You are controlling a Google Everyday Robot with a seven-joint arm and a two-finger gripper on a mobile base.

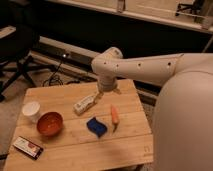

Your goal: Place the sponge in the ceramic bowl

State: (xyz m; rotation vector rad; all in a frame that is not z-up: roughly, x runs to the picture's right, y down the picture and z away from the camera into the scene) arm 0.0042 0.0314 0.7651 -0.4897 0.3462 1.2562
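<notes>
The dark blue sponge lies flat on the wooden table, a little right of its middle. The orange-red ceramic bowl sits to the sponge's left, near the table's left side, with nothing visible inside. My gripper hangs below the white arm's wrist over the table's far part, above and behind the sponge and apart from it. Nothing shows in its grasp.
An orange carrot-like stick lies just right of the sponge. A white oblong packet rests behind the sponge. A white cup stands beside the bowl. A dark flat packet lies at the front left corner. An office chair stands at the left.
</notes>
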